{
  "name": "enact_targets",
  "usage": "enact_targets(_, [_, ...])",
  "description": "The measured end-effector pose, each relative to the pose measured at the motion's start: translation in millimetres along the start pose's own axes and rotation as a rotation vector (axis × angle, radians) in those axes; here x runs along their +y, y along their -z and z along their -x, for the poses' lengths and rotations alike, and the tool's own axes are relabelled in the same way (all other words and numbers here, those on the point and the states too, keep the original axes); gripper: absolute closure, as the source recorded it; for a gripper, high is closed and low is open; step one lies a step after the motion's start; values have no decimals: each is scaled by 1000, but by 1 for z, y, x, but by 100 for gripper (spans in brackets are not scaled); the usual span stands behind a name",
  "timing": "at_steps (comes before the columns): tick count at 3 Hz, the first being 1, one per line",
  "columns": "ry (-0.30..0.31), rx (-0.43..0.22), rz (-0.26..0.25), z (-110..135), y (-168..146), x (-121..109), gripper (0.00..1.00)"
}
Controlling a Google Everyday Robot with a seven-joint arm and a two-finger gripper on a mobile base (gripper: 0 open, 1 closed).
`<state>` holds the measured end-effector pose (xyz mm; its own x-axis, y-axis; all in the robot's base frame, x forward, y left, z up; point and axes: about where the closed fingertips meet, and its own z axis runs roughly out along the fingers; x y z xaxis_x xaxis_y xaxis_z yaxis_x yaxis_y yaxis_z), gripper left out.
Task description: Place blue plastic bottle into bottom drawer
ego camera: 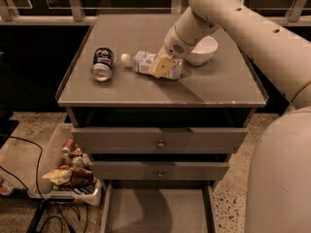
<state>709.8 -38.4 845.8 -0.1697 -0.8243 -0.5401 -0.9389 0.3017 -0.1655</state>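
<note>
The blue plastic bottle [142, 61] is lying on its side around the middle of the desk [146, 90], white cap pointing left. There's just the one bottle.

Going left to right: one plastic bin [54, 155] is sitting on the floor left of the cabinet, and it's stuffed with snack packets. Up top, one dark drink can [102, 63] is lying on its side near the left edge, apart from the bottle. Then comes the bottle, with the single gripper [164, 66] sitting right on its right half and covering part of the label. It's partly open and closing, but I honestly can't tell whether it's actually got hold of the bottle. One white bowl [204, 50] is standing upright just right of that, partly behind the arm [228, 18].

Down below I'm counting three drawers. The two upper drawers [159, 141] are each showing one round knob, and the bottom drawer [158, 211] is standing pulled out with its grey floor showing.
</note>
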Motion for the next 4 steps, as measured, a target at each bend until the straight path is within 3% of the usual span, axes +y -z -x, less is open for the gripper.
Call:
enact_targets(1, [-16, 2, -4, -11, 1, 5, 100])
enact_targets(2, [-26, -22, -10, -23, 14, 21, 100])
enact_targets(4, [17, -112, -41, -39, 68, 80, 100])
